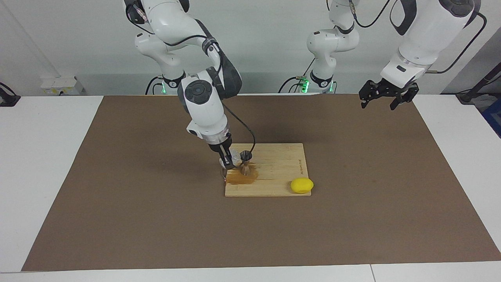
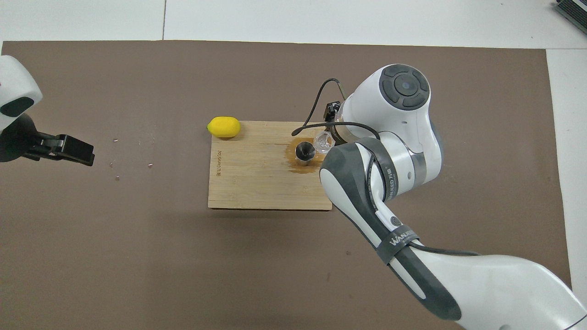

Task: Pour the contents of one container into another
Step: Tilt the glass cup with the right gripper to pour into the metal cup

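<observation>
The clear glass cup is held in my right gripper, which is shut on it just above the wooden board. The cup is tilted with its mouth toward the metal jigger, right beside the jigger's upper rim. The jigger stands upright on the board in a brown wet patch. In the overhead view the cup lies beside the jigger, and the right arm hides its own gripper. My left gripper is open and empty, high over the mat at the left arm's end.
A yellow lemon lies at the board's corner farthest from the robots, toward the left arm's end; it also shows in the overhead view. The board lies on a brown mat.
</observation>
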`<state>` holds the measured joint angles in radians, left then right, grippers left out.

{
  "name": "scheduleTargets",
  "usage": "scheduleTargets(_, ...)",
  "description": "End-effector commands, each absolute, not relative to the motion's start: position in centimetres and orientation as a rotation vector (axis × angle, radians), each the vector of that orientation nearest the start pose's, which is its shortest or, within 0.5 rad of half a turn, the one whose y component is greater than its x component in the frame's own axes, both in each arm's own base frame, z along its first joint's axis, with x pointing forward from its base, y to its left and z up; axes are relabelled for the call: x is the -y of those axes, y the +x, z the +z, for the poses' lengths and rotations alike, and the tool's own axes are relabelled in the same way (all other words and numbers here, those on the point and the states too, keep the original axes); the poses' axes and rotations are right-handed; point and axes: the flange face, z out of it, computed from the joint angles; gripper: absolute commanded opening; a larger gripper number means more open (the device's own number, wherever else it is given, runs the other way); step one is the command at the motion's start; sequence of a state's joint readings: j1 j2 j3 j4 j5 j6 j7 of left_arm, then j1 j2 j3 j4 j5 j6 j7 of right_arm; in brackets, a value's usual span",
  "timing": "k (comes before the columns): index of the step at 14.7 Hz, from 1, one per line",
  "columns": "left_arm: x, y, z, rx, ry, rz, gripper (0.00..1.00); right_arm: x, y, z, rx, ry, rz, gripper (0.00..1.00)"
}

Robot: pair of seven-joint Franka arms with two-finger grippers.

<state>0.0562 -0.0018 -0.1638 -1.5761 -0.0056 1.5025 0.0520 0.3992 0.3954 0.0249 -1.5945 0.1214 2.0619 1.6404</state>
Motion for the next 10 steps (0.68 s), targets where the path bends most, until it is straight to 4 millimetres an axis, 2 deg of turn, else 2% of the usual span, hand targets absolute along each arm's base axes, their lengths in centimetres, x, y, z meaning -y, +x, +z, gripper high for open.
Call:
scheduleTargets(1,5.3,53.6,63.6,-0.204,-3.161,0.135,1.00,-29.6,61.6,41.7,-1.780,-2.472,0.041,0.00)
scheduleTargets(4,5.0,53.5,63.6,-0.160,-3.161,0.135,1.00,-29.7,61.5,41.7,-1.766,-2.504,-0.006,0.00)
scheduleTargets(6,5.1,53.5,63.6,-0.146,-3.155,0.135,1.00,-30.7,61.1,42.0,-1.729,-2.540,-0.049,0.00)
scheduleTargets(10,4.7,53.3,63.1,-0.133,-3.152,0.139,1.00,-31.1,60.9,42.1,-1.698,-2.585,-0.117,0.00)
